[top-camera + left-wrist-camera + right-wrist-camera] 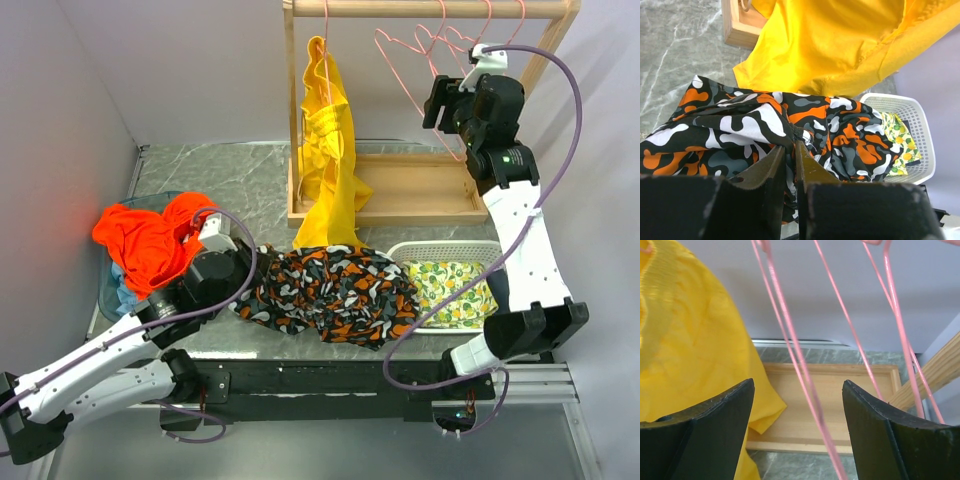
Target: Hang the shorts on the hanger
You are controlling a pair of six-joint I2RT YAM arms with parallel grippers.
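The shorts [335, 290], black with orange, white and grey blotches, lie crumpled on the table's front middle. My left gripper [240, 285] is at their left edge and shut on a fold of the fabric. The left wrist view shows the cloth [850, 135] pinched between the nearly closed jaws [790, 145]. Several pink wire hangers [400, 70] hang from the wooden rail [430, 8]. My right gripper [440, 105] is raised among them, open, with a pink hanger wire [799, 357] running between its jaws [797, 390], which do not touch it.
A yellow garment [328, 150] hangs on the rack's left hanger and drapes onto the table. The wooden rack base [420, 195] is behind the shorts. A white basket [488, 248] with lemon-print cloth is at right. An orange-red garment [150, 240] fills a blue bin at left.
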